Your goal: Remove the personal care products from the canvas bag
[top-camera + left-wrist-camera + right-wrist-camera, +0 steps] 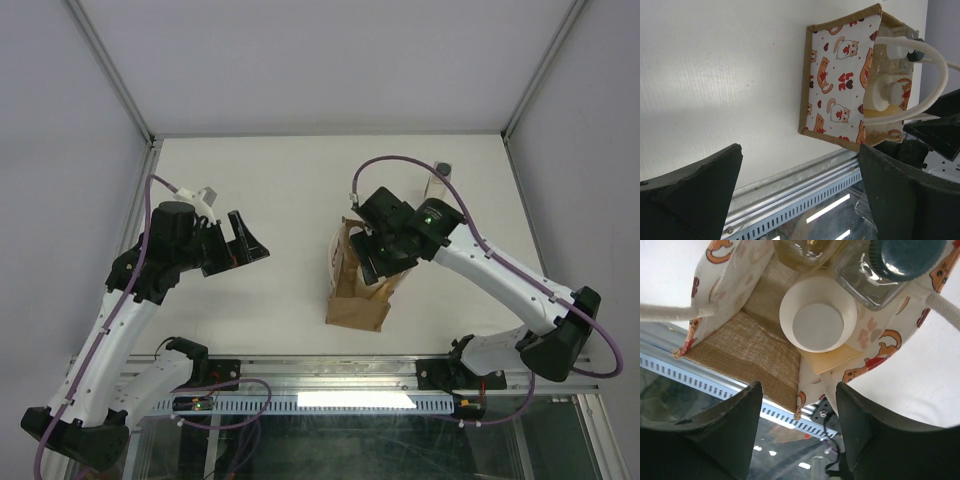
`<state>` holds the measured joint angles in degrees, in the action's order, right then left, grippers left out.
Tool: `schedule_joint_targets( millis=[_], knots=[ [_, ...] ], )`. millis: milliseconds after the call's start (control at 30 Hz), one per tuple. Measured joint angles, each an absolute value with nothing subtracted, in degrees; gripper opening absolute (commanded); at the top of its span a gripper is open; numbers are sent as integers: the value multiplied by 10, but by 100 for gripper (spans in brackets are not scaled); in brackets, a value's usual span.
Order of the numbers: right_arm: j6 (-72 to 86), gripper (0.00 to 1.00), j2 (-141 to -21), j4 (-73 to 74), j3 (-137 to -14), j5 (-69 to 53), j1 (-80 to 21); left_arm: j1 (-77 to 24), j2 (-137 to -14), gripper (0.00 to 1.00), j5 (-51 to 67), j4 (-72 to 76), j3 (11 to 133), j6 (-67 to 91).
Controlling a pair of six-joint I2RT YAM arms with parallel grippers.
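The canvas bag (pixel 357 298) stands near the table's front middle. In the left wrist view its side (pixel 840 75) has a cat print, with pale looped handles (pixel 920 47). My right gripper (pixel 385 262) is open just above the bag's mouth, holding nothing (pixel 797 390). Below it stand a cream bottle with a cream cap (pixel 817 320), an amber bottle (pixel 807 250) and a clear bottle with a dark grey cap (pixel 905 255). Another clear-beige bottle with a grey cap (pixel 441 180) stands on the table at the back right. My left gripper (pixel 250 240) is open and empty, left of the bag (pixel 800 150).
The metal rail (pixel 805 185) runs along the table's front edge, just in front of the bag. White walls with aluminium posts (pixel 110 80) close the back and sides. The right arm's purple cable (pixel 400 160) loops near the bottle at the back right.
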<state>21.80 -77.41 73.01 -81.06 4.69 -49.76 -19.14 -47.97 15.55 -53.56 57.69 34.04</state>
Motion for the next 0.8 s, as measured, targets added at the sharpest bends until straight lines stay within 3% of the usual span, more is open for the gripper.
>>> schedule_joint_targets(
  millis=[100, 267, 800],
  knots=[
    [156, 61, -763, 712, -790, 44, -502, -191, -482, 99, 156, -535, 577, 340],
    [48, 41, -730, 683, -749, 39, -505, -191, -497, 99, 155, -535, 577, 339],
    [-242, 41, -671, 615, -641, -25, -505, -192, -505, 99, 155, -535, 577, 337]
  ],
)
